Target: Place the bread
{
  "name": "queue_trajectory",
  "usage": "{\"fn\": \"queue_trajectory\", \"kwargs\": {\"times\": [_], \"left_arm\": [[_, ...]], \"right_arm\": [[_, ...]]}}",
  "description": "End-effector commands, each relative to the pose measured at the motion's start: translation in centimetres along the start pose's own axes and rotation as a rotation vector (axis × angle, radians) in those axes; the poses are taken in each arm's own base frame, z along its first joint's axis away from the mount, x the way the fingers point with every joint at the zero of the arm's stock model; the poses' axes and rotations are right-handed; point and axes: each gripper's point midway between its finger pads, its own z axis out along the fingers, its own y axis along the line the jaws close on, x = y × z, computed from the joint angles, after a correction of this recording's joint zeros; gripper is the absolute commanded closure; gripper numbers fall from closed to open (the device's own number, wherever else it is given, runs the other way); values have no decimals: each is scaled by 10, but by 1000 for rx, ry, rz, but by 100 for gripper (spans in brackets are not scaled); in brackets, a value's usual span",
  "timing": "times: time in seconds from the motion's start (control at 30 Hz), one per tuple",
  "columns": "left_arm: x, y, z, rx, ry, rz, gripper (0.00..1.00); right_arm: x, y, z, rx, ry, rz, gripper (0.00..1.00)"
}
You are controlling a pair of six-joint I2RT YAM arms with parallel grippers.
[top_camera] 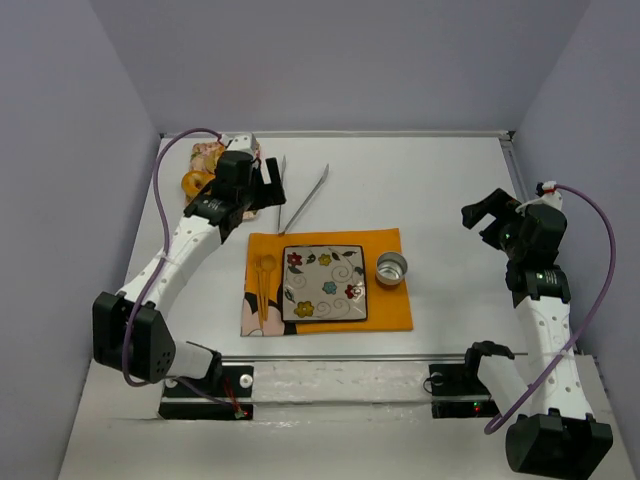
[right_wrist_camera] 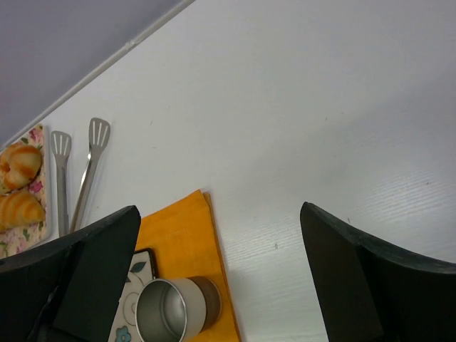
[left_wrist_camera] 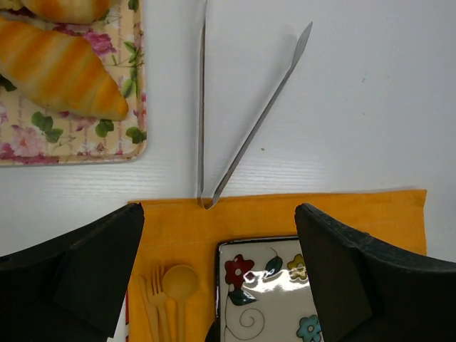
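The plate [top_camera: 323, 284] lies nearest, on the orange mat [top_camera: 385, 310]. The left gripper [left_wrist_camera: 219, 242] and the right gripper [right_wrist_camera: 221, 249] are both spread wide and hold nothing. Beyond lie the tongs [left_wrist_camera: 242, 121]. Far left, the bread [left_wrist_camera: 60, 68], perhaps three pieces, rests on a flowered tray [left_wrist_camera: 107, 142].

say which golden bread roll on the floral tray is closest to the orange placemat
The long striped golden roll, lying by the floral tray's edge; the other rolls sit beyond it, farther from the orange placemat.
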Motion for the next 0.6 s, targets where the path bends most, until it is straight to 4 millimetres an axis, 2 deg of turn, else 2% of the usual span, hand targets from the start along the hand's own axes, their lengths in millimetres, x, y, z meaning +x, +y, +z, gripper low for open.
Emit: {"fn": "queue_trajectory", "kwargs": {"times": [0.0, 0.13, 0.3, 0.33, 0.37, 0.43, 0.47, 0.57], "left_arm": [[-17, -20, 6, 79, -37, 113, 1], [-7, -22, 25, 105, -6, 197, 1], [20, -20, 69, 100, 118, 276, 1], [32, -18, 82, 86, 153, 287, 1], [30, -20, 86, 90, 156, 293, 1], [38, -21, 97, 100, 185, 332, 1], [44, -22, 107, 97, 202, 343, 1], [64, -17, 120, 73, 268, 365, 1]], "right_arm": [[-21, 19, -10, -57, -47, -31, 0], [-16, 25, -11, -97, -23, -57, 0], [-12, 30, -7, -128, 12, -63, 0], [-12, 32, -6, -136, 20, -66, 0], [-10, 34, -5, -147, 31, -71, 0], [-9, 33, -3, -146, 40, -74, 0], [-8, 32, -2, -144, 44, -73, 0], [-4, 33, 0, -155, 65, -73, 0]]}}
